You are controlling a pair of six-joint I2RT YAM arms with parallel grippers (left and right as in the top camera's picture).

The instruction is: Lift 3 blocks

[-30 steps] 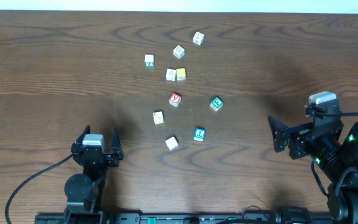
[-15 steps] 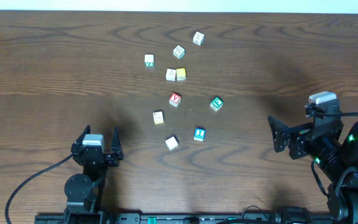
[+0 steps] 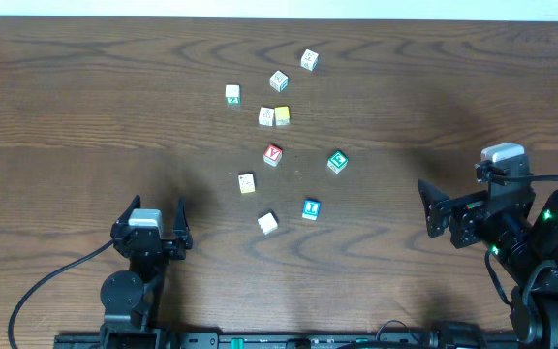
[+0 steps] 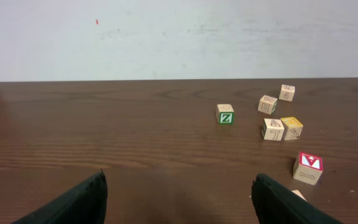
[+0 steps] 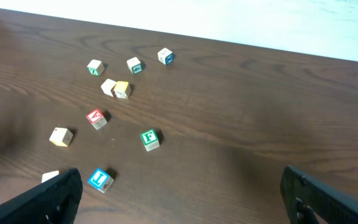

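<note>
Lying loose, the green block [image 5: 149, 139] reads "F".

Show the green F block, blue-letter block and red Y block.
green F block [image 5: 148, 137]: right wrist view, its F face.
blue-letter block [image 5: 99, 178]: right wrist view, its blue face.
red Y block [image 3: 273, 153]: overhead view, top face.

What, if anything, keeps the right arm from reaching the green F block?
Probably nothing, so yes. The right gripper is open, bare table lies between it and the green F block, and the blue block and red Y block stand apart from it.
</note>
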